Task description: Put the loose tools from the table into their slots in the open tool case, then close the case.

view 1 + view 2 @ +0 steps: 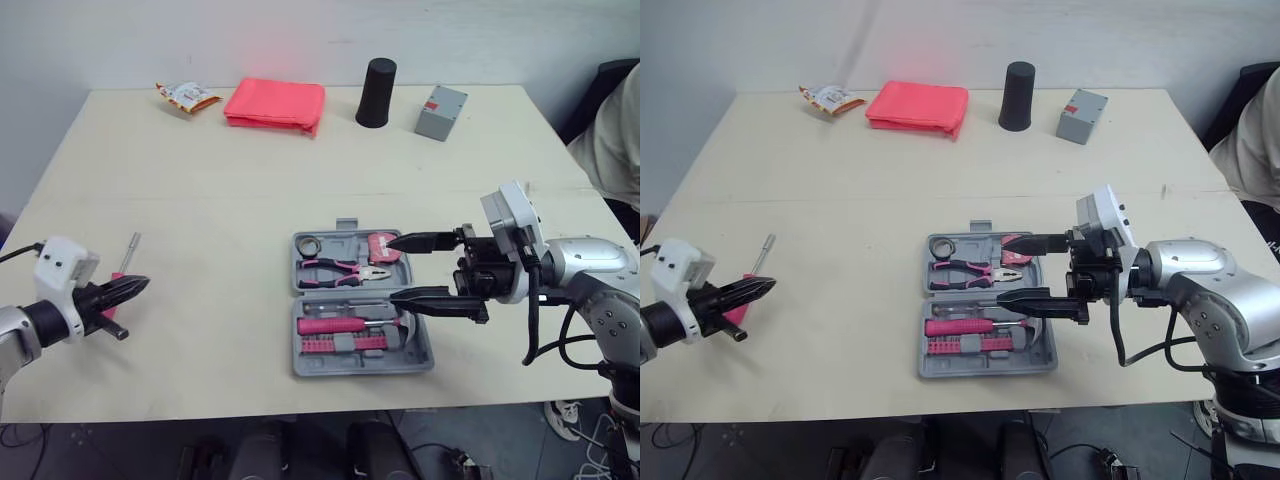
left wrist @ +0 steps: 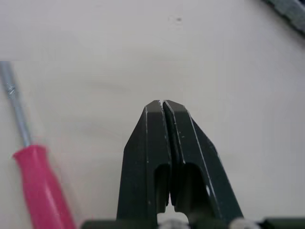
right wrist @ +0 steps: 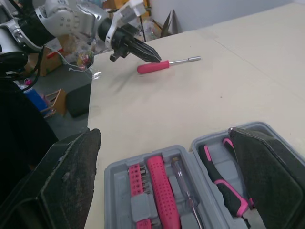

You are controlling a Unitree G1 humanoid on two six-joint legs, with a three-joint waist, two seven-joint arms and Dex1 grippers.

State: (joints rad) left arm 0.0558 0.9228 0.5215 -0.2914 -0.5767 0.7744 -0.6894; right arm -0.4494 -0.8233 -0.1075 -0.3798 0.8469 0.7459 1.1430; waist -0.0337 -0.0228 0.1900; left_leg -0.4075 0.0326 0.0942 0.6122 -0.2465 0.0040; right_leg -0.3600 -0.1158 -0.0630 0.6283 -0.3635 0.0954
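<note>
The grey tool case [image 1: 298, 366] lies open in the middle of the table, holding pink pliers [image 1: 335, 270], a tape measure [image 1: 382, 246] and a pink-handled hammer and a strip of bits. My right gripper [image 1: 392, 269] is open, its two fingers spread over the case's right side with nothing between them. A loose pink-handled screwdriver [image 1: 760, 252] lies on the table at the left. My left gripper [image 1: 140, 285] is shut and empty, with its tip just beside the screwdriver's handle [image 2: 40, 186]. The right wrist view shows the left gripper [image 3: 155, 58] by the screwdriver [image 3: 157, 66].
Along the far edge lie a snack packet [image 1: 186, 95], a folded pink cloth [image 1: 275, 103], a black cup [image 1: 377, 92] and a small grey box [image 1: 441, 111]. A person [image 1: 615, 130] sits off the table's right side.
</note>
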